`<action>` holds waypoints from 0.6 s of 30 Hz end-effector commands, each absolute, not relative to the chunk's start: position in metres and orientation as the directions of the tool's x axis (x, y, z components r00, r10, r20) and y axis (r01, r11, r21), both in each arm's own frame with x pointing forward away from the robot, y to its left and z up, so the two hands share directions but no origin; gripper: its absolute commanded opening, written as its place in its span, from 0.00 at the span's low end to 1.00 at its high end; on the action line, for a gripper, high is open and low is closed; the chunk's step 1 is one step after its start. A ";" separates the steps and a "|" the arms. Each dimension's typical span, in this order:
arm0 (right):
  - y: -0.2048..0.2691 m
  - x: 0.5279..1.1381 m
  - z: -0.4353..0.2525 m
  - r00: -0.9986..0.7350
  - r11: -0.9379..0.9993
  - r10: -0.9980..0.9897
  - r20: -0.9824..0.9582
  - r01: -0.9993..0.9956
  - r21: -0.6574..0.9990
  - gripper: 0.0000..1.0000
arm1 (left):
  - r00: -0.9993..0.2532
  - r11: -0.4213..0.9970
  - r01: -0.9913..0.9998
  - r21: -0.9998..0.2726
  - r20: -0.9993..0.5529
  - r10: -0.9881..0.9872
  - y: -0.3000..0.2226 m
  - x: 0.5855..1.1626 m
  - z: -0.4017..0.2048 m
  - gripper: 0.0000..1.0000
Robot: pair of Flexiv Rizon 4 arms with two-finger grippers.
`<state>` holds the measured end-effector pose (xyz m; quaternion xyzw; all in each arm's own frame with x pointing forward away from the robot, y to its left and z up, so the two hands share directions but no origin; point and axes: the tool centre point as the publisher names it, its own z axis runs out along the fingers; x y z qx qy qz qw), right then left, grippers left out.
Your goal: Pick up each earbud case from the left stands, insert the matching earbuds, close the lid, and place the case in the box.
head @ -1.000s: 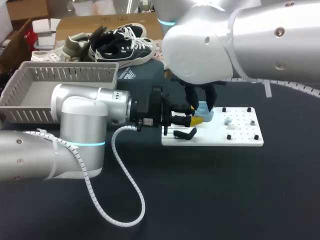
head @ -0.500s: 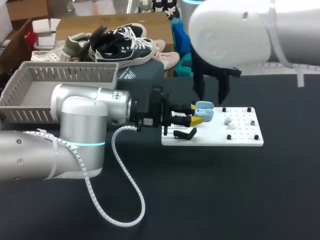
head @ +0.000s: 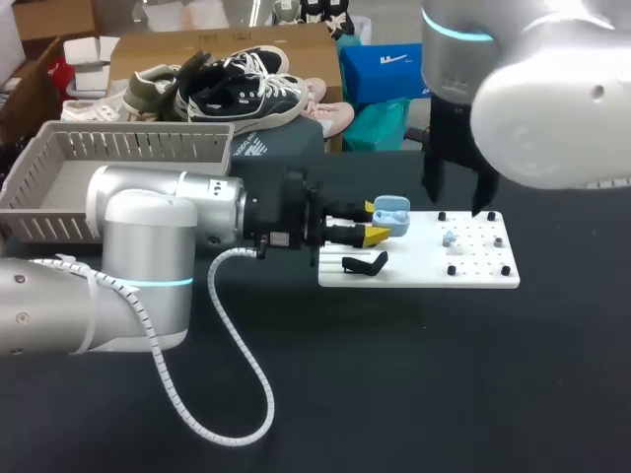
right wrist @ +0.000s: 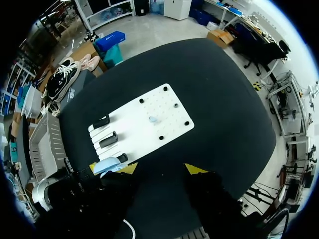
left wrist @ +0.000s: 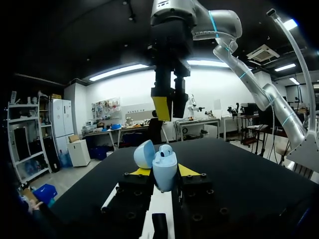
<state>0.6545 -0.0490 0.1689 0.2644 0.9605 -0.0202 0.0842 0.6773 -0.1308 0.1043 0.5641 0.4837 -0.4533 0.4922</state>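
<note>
Head view: right gripper (head: 458, 202) is lifting clear of the earbud case (head: 391, 215), which the left gripper (head: 375, 222) is clamping over the white board's (head: 473, 271) left half.
Left wrist view: lid is standing open, one earbud (left wrist: 166, 149) seated (second probably pending).
Right wrist view: right fingers are standing wide, empty.

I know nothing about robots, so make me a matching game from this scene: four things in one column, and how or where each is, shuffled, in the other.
Things:
1. earbud case
2. right hand
3. grey basket
4. white board

States:
A. raised, open, holding nothing
B. lid open, gripped by the left hand
C. lying flat, black stand on it
D. furthest left of the four

Pairs: 1-B, 2-A, 3-D, 4-C
</note>
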 end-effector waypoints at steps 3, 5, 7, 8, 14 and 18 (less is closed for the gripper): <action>-0.063 0.652 0.152 -0.845 0.866 0.500 -0.193 0.484 0.123 0.50 | 0.125 -0.010 0.992 0.125 -0.987 0.099 -0.110 0.667 0.104 0.00; -0.065 0.654 0.146 -0.853 0.875 0.484 -0.194 0.469 0.121 0.49 | 0.125 -0.003 0.992 0.125 -0.987 0.101 -0.104 0.668 0.103 0.00; -0.068 0.656 0.139 -0.862 0.880 0.473 -0.180 0.455 0.134 0.50 | 0.123 0.003 0.992 0.124 -0.987 0.101 -0.098 0.668 0.102 0.00; -0.070 0.658 0.135 -0.865 0.883 0.469 -0.180 0.451 0.132 0.50 | 0.123 0.005 0.992 0.124 -0.987 0.101 -0.096 0.668 0.101 0.00; -0.071 0.668 0.112 -0.881 0.894 0.445 -0.159 0.429 0.125 0.51 | 0.122 0.007 0.992 0.124 -0.987 0.103 -0.094 0.667 0.101 0.00; -0.069 0.677 0.099 -0.886 0.897 0.438 -0.150 0.422 0.128 0.51 | 0.122 0.007 0.992 0.124 -0.987 0.103 -0.094 0.667 0.101 0.00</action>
